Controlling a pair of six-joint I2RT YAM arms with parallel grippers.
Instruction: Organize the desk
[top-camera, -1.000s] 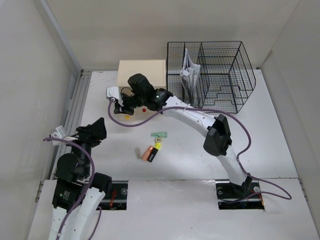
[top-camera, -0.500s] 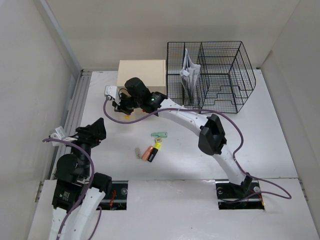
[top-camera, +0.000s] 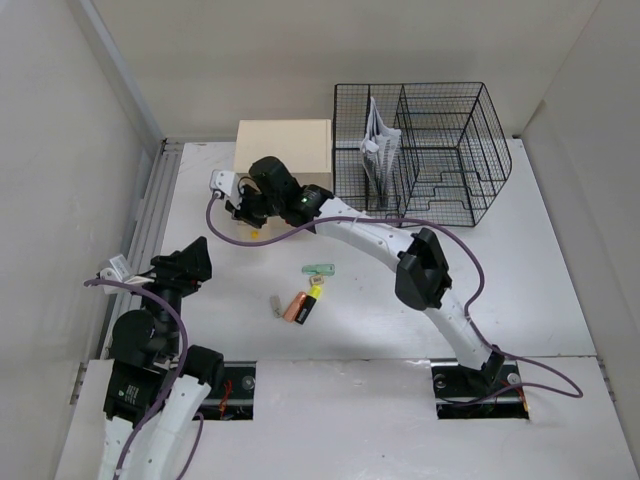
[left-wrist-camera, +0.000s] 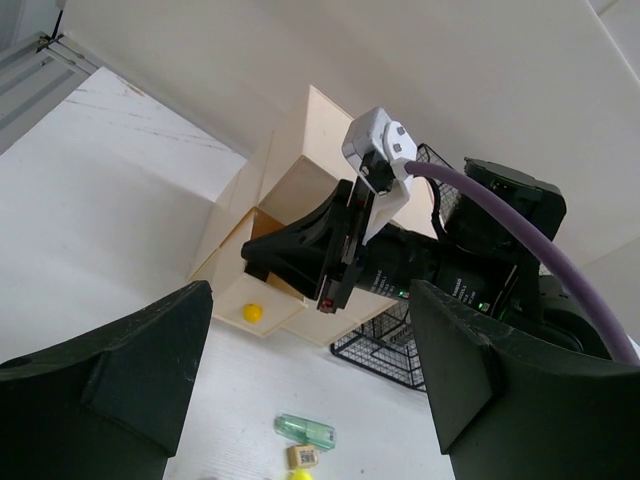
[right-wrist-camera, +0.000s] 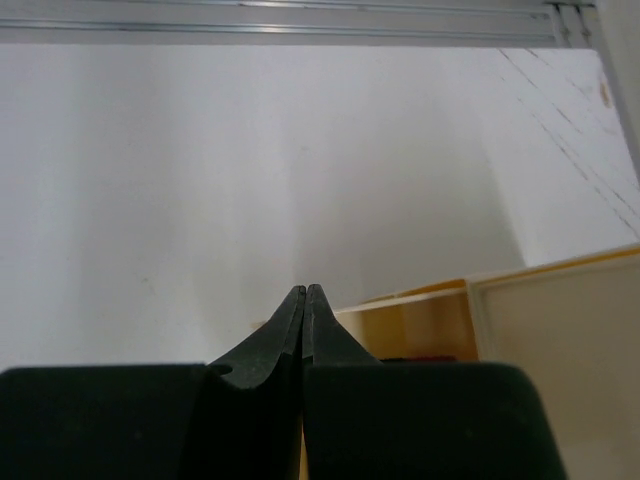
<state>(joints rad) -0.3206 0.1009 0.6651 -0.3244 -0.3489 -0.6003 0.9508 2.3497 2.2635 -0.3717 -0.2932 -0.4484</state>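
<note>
The desk (top-camera: 520, 250) is a white tabletop with a ridged rail (top-camera: 150, 220) along its left side. My right gripper (top-camera: 238, 208) is shut and empty, reaching over the front left of the beige drawer box (top-camera: 283, 145). In the right wrist view its fingertips (right-wrist-camera: 304, 292) press together above the desk, with the box (right-wrist-camera: 560, 330) at the lower right. The left wrist view shows the right gripper (left-wrist-camera: 262, 252) over an open drawer with a yellow knob (left-wrist-camera: 252, 312). My left gripper (top-camera: 190, 262) is open and empty near the rail.
A black wire-mesh organizer (top-camera: 440, 150) with a grey-white cloth stands at the back right. On the desk lie a green clear case (top-camera: 318, 269), an orange and yellow marker bundle (top-camera: 300, 305) and a small grey piece (top-camera: 276, 305).
My right gripper has moved a little left and back along the front of the drawer box. The left arm has barely moved.
</note>
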